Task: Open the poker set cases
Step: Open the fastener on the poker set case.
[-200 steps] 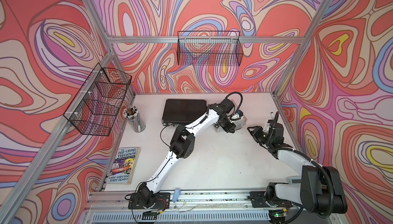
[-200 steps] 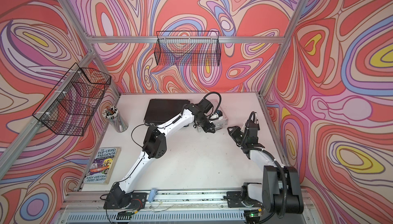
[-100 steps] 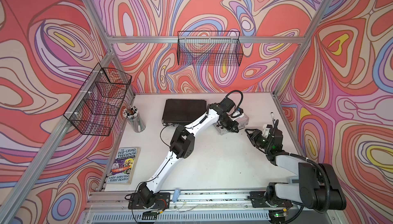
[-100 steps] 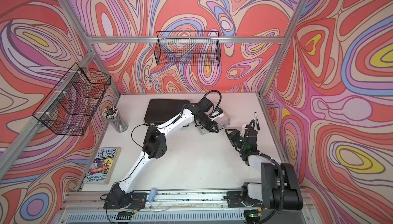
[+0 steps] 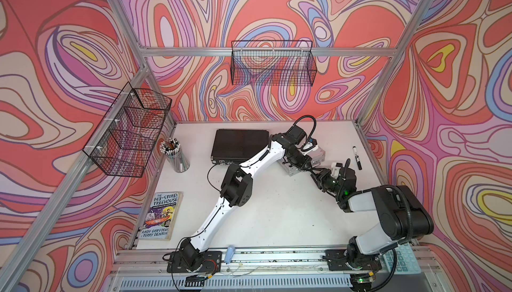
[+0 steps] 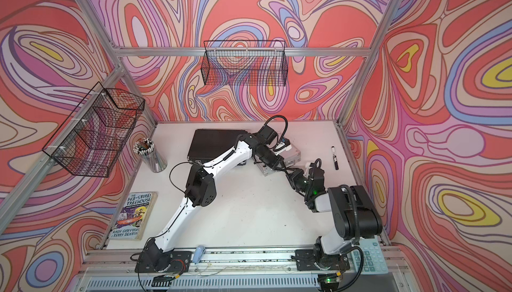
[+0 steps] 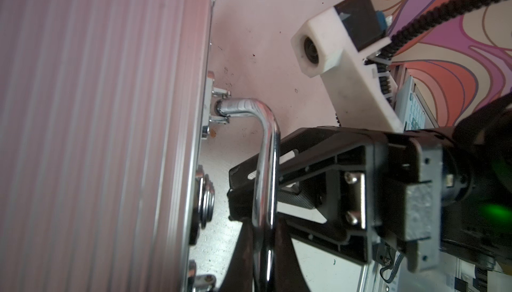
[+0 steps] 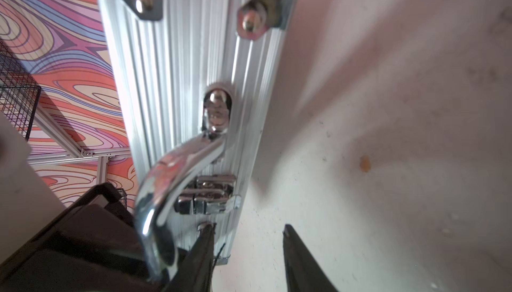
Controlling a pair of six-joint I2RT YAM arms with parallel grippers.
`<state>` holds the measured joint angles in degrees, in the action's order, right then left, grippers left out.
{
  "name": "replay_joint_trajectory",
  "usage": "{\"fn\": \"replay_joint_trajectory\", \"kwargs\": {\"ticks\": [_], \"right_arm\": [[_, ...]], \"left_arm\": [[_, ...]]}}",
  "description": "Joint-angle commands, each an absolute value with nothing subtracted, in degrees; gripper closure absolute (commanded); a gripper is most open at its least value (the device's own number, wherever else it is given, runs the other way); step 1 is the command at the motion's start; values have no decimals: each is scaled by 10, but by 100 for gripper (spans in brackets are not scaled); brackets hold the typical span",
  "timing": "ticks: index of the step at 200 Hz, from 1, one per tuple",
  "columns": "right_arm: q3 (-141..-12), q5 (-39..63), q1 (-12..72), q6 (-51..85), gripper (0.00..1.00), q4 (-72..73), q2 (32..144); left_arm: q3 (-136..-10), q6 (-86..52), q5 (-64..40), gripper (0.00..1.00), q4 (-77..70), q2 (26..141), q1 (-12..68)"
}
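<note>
L arm [image 5: 257, 157] outstretched, L gripper [image 7: 263, 249] pinching handle [image 7: 267, 143] of silver case [image 7: 97, 110].

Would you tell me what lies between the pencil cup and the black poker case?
Only bare table lies between the pencil cup and the black case, in both top views.

The white table [image 5: 277, 215] held 2 cases near the back: a wide black case [image 5: 239, 145] and, just beside it, a small silver case [image 5: 319, 154]. A cup of pencils [image 5: 177, 157] and a book [image 5: 162, 215] were on the left side. A black marker [image 5: 356, 157] lay on the right.
</note>
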<state>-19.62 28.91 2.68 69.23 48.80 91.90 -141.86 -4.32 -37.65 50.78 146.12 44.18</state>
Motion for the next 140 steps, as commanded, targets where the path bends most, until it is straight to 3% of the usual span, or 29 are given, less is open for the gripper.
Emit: {"fn": "replay_joint_trajectory", "kwargs": {"ticks": [1, 29, 103, 140], "right_arm": [[-207, 273, 28, 719, 64, 555, 927], [-224, 276, 29, 708, 71, 551, 934], [-210, 276, 36, 738, 70, 672, 984], [-208, 273, 42, 752, 78, 751, 1019]], "left_arm": [[-1441, -41, -418, 100, 485, 1384, 438], [-1425, -33, -417, 100, 489, 1379, 437], [-1403, -68, -454, 100, 457, 1374, 434], [-1393, -61, -442, 100, 458, 1369, 434]]}}
